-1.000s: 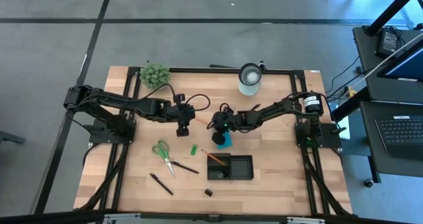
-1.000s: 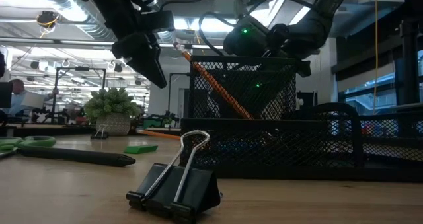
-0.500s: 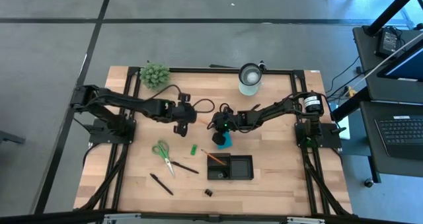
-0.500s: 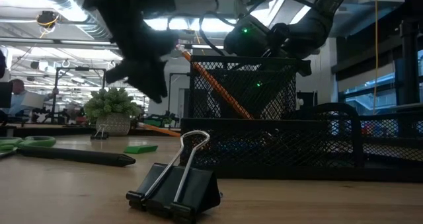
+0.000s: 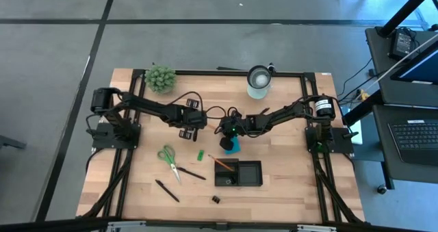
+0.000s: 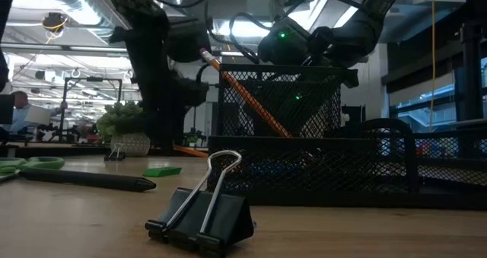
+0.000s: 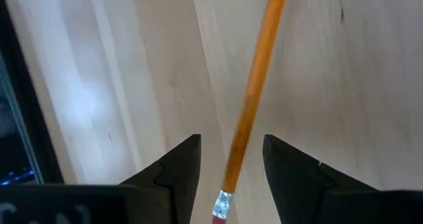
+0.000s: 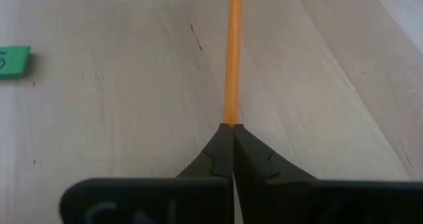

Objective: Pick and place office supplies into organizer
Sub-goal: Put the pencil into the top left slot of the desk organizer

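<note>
Orange pencil (image 7: 254, 95) lies flat on the wooden table between the left gripper's (image 7: 228, 168) parted fingers, eraser end nearest, untouched. Right gripper (image 8: 232, 145) has its fingers pressed together above the same pencil. Next: left clamps, lifts, carries toward the organizer (image 5: 239, 173).

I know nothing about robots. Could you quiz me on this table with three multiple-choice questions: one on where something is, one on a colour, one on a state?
1. Where do the scissors lie?
A. In the organizer
B. On the table, left of the organizer
C. In the white cup

2. What colour is the small block?
A. Red
B. Blue
C. Green

3. How are the left gripper fingers?
A. Open, either side of a pencil
B. Shut on the scissors
C. Shut on a clip

Answers:
1. B, the high view shows them on bare wood.
2. C, it is plainly green.
3. A, the left wrist view shows gaps beside the pencil.
</note>
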You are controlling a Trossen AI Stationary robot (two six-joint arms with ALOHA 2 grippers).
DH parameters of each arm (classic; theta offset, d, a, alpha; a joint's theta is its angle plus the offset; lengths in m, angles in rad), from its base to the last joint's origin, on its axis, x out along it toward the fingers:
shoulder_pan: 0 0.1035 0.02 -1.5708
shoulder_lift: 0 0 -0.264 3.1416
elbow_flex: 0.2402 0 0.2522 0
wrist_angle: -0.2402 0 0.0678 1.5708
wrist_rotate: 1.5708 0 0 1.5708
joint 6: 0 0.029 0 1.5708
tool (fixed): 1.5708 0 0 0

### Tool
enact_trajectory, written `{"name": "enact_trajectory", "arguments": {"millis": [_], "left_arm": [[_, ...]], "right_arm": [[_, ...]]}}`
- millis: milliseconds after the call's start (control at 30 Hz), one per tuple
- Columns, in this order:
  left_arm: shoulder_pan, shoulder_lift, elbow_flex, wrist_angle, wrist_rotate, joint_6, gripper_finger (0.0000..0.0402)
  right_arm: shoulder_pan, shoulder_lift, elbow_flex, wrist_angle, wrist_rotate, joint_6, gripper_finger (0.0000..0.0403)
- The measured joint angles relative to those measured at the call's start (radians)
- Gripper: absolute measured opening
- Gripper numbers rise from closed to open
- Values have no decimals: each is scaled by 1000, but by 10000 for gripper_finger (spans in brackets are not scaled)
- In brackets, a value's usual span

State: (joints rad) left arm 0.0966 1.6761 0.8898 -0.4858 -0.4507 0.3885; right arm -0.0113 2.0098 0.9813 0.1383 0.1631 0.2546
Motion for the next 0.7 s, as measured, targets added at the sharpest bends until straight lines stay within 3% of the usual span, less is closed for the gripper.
{"name": "enact_trajectory", "arguments": {"millis": [300,700], "left_arm": [[30,22,0,-12,0,0,121],[29,23,0,-30,23,15,25]], "right_arm": [[0,0,0,0,0,-2,4],[0,0,-2,16,4,-1,5]]}}
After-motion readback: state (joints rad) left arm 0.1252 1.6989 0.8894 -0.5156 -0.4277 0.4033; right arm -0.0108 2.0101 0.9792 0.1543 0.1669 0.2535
